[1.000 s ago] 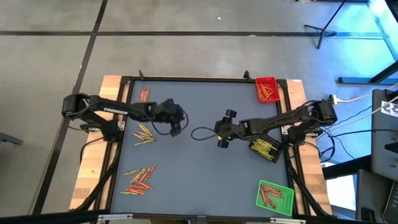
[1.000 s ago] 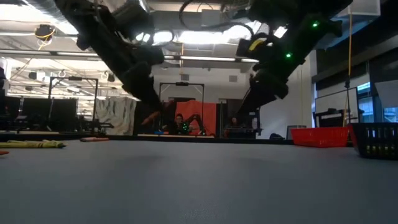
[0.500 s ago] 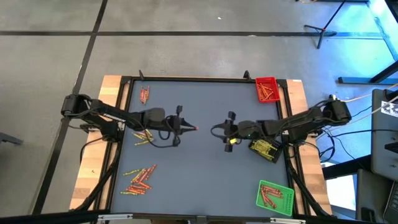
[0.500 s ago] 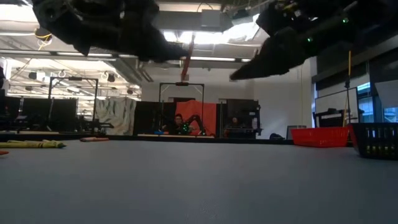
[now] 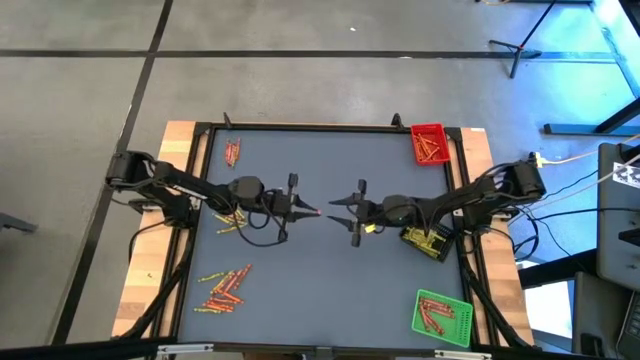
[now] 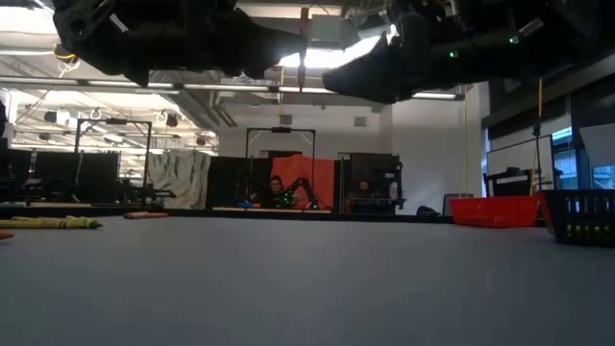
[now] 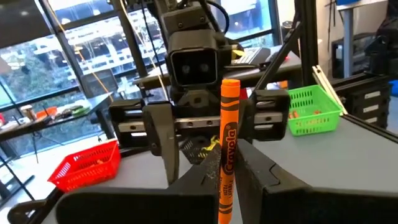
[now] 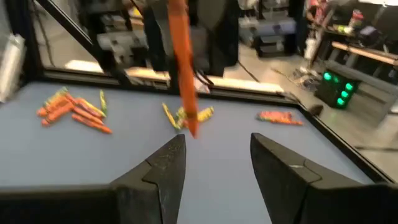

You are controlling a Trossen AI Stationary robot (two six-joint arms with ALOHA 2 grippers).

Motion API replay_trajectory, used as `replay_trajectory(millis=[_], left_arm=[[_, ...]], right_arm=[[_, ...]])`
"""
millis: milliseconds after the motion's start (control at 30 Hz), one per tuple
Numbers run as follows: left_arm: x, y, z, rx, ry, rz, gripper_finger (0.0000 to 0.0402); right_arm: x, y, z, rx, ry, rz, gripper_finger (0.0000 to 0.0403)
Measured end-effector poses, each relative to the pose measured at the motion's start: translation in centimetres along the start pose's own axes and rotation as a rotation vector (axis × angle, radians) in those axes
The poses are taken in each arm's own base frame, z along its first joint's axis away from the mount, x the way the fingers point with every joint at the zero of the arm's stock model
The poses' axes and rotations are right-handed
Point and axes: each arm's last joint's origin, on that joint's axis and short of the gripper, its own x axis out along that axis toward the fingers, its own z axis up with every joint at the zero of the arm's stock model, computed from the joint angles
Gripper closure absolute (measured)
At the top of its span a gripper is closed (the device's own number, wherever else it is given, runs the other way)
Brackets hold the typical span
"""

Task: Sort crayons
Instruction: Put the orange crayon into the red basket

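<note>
- The left tool [image 5: 308,209] hangs above the middle of the grey counter [image 5: 330,280], its fingers pressed together on one orange crayon [image 7: 227,149], which stands upright between them in the left wrist view.
- The right tool [image 5: 338,205] faces it from just beside, at about the same height, with its fingers [image 8: 163,163] spread apart and nothing between them; the held crayon's tip sits close to the gap.
- In the low view both tools are raised well clear of the counter, and the crayon [image 6: 303,48] shows as a thin vertical stick.
- Loose crayons lie on the left side of the counter: a yellow cluster [image 5: 231,217] under the left arm, a red-orange heap [image 5: 225,288] near the front left, and a small red group [image 5: 232,151] at the back left.
- Three trays stand along the right side: a red tray [image 5: 429,143] at the back, a black tray [image 5: 426,240] under the right arm, and a green tray [image 5: 441,315] at the front, each holding crayons.
</note>
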Motion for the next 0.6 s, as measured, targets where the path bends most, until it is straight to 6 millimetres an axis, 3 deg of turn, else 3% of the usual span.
replay_trajectory(millis=[400,500,600], left_arm=[[1.7,0.1,-0.6,0.0,0.0,0.016,0.0388],[1.8,0.1,-0.7,-0.001,0.014,0.014,0.0388],[1.8,0.1,-0.7,0.0,0.015,0.014,0.0388]], right_arm=[[2.6,0.8,0.1,-0.007,-0.069,0.054,0.0226],[2.7,0.8,0.2,-0.015,-0.067,0.037,0.0253],[2.6,0.7,0.0,-0.046,-0.043,0.031,0.0309]])
